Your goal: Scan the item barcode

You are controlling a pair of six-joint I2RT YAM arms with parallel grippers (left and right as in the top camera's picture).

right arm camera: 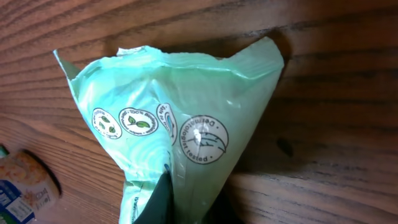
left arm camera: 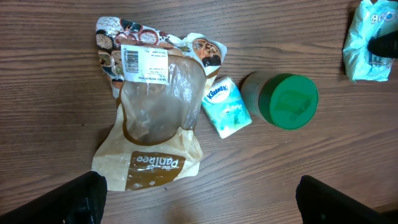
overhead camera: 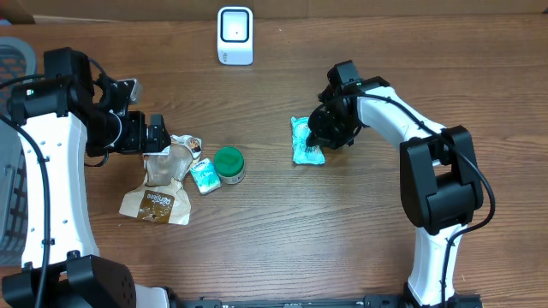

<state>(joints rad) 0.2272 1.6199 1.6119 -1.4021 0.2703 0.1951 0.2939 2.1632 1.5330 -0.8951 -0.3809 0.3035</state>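
A pale green soft packet (overhead camera: pixel 305 141) lies on the wooden table right of centre. My right gripper (overhead camera: pixel 325 135) is down at its right side and shut on it. In the right wrist view the packet (right arm camera: pixel 180 118) fills the frame, its film pinched between the dark fingertips (right arm camera: pixel 160 200) of the right gripper (right arm camera: pixel 186 202). Round printed symbols show on it, but no barcode. A white scanner (overhead camera: pixel 235 35) stands at the table's far edge. My left gripper (overhead camera: pixel 158 135) hovers open at the left, its fingers (left arm camera: pixel 68 199) wide apart and nothing between them.
Below the left gripper lie a brown bread bag (left arm camera: pixel 152 118) with a white barcode label (left arm camera: pixel 144 64), a small Kleenex pack (left arm camera: pixel 227 107) and a green-lidded jar (left arm camera: pixel 286 101). A grey basket (overhead camera: pixel 13 60) sits at the far left edge.
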